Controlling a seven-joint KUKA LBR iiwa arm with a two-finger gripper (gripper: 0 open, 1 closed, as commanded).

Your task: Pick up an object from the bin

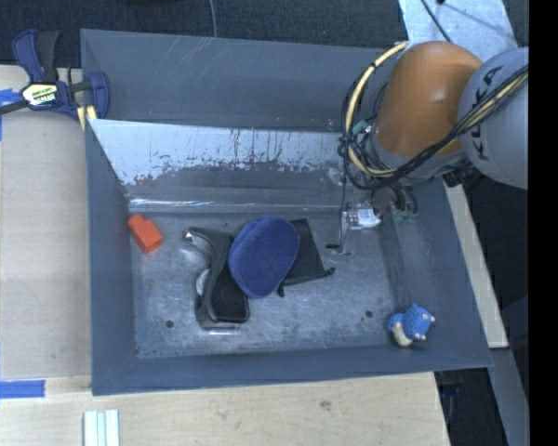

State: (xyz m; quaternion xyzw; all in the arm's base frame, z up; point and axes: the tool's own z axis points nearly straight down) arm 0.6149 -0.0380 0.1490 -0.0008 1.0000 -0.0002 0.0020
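Grey bin point(112, 249) is taking the arm point(428, 100) in from 3 o'clock, wrist hanging over the floor's 2 o'clock corner. Jaws: can't tell if open or shut, nothing showing btwn them. Nearest obj, blue oval pad point(262, 254), is lying approx 8 o'clock from jaws, long axis running 1-to-7, resting on a black flat piece point(309, 266). Orange block point(146, 233) is sitting at 9, well apart. Small blue-cream toy point(411, 325) is sitting at 5.
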